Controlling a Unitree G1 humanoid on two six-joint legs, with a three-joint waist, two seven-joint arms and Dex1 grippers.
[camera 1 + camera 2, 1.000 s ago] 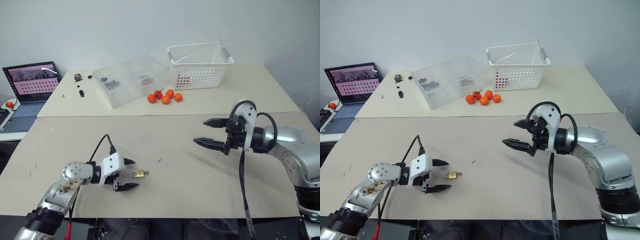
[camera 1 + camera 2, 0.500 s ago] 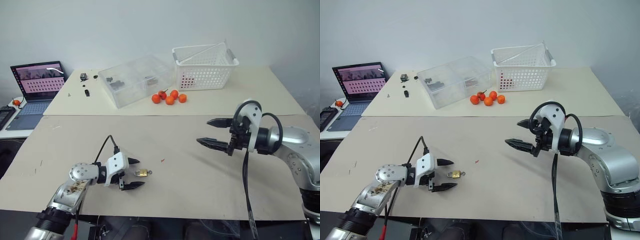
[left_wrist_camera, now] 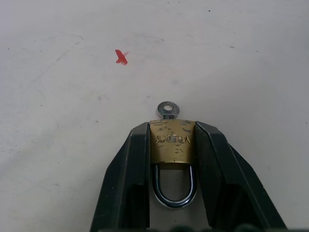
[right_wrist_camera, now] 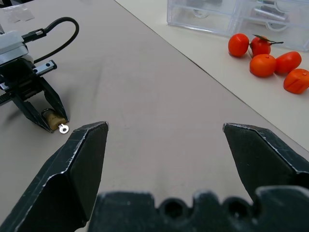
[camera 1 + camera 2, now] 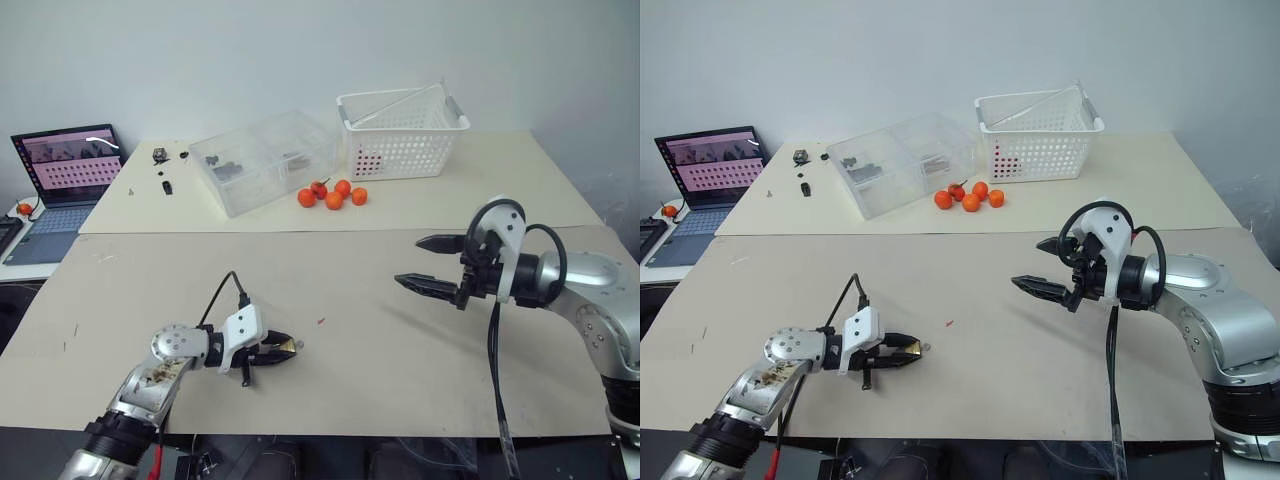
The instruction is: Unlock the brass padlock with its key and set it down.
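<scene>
Left tool (image 3: 171, 154) low, 2 fingers pinched near closed; right tool (image 5: 432, 264) raised, spread wide.

I work over a wide table (image 5: 400, 390) topped with a plain beige sheet, matte and lightly scuffed, with a small red mark (image 3: 121, 57) on it near the middle. Its near edge drops off into dark space below me. Butted against its far edge stands a second table (image 5: 500, 170), paler and cream-coloured, running back to a bare white wall (image 5: 250, 50). The wall carries no window that I can see, and the light falls soft and even, leaving faint shadows. At the far left corner, a lower side surface holds an open laptop (image 5: 62, 170) with a pinkish lit screen.
</scene>
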